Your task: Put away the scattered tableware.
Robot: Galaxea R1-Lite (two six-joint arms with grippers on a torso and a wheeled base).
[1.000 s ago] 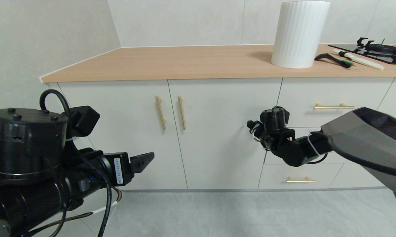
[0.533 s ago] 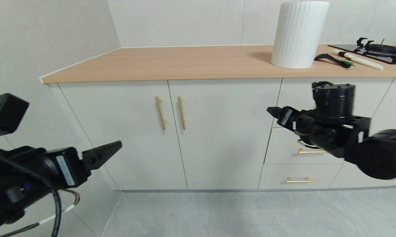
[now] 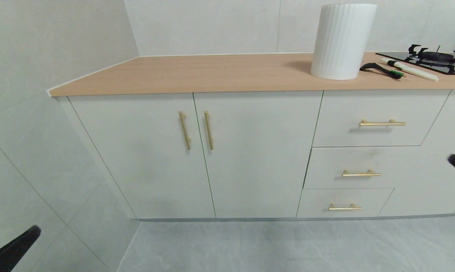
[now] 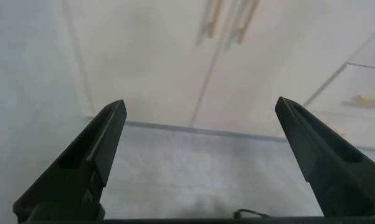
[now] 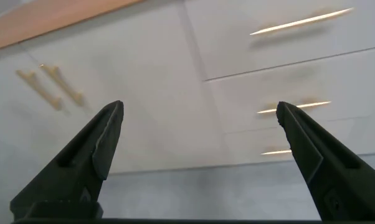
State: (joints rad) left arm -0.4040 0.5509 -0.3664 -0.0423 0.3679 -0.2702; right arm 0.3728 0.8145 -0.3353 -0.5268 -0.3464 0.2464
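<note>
Wooden countertop [image 3: 212, 73] bears a white ribbed canister [image 3: 342, 41]; left pincer [image 4: 200, 104] and right pincer [image 5: 199, 106] both gape, released.

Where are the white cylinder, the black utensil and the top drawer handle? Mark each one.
White cylinder [image 3: 342, 41], head view, middle of its ribbed side.
Black utensil [image 3: 380, 69], head view, middle of its curved body.
Top drawer handle [image 3: 382, 122], head view, middle of the bar.

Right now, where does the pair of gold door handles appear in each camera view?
Head view: door handles mid-picture, below the counter.
Left wrist view: ahead, between the fingers of the open left gripper.
Right wrist view: just outside one finger of the open right gripper.
Shared landmark: the gold drawer handles beside them.
</note>
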